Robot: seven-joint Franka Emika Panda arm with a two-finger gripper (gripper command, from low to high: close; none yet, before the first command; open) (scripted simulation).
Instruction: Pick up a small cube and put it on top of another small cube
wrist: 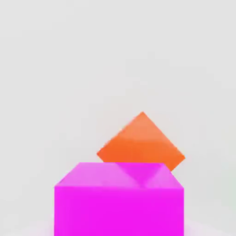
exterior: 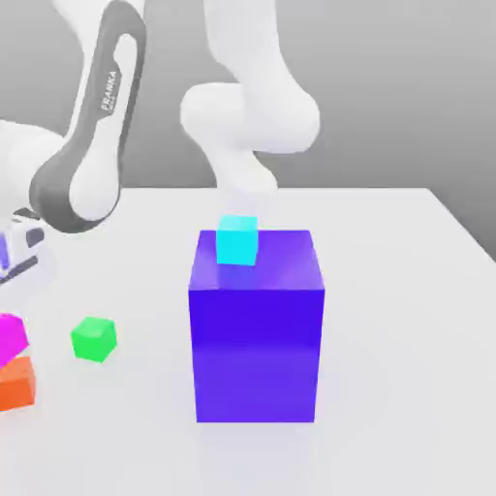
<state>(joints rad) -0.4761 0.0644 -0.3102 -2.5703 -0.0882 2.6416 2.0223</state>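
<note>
The small magenta cube [exterior: 10, 336] [wrist: 119, 203] is at the exterior view's far left edge, cut off by the frame. It rests on or just above the orange-red cube [exterior: 17, 382] [wrist: 140, 140], shifted a little to one side. In the hand view the magenta cube fills the near part and covers a corner of the orange-red cube, which is turned about 45 degrees to it. My gripper [exterior: 17, 266] hangs directly above the pair, mostly out of frame.
A large blue-violet block [exterior: 256, 329] stands mid-table with a cyan small cube [exterior: 237, 240] on its top. A green small cube [exterior: 93, 339] lies on the white table [exterior: 407, 368] between that block and the stacked pair. The arm's links arch over the back.
</note>
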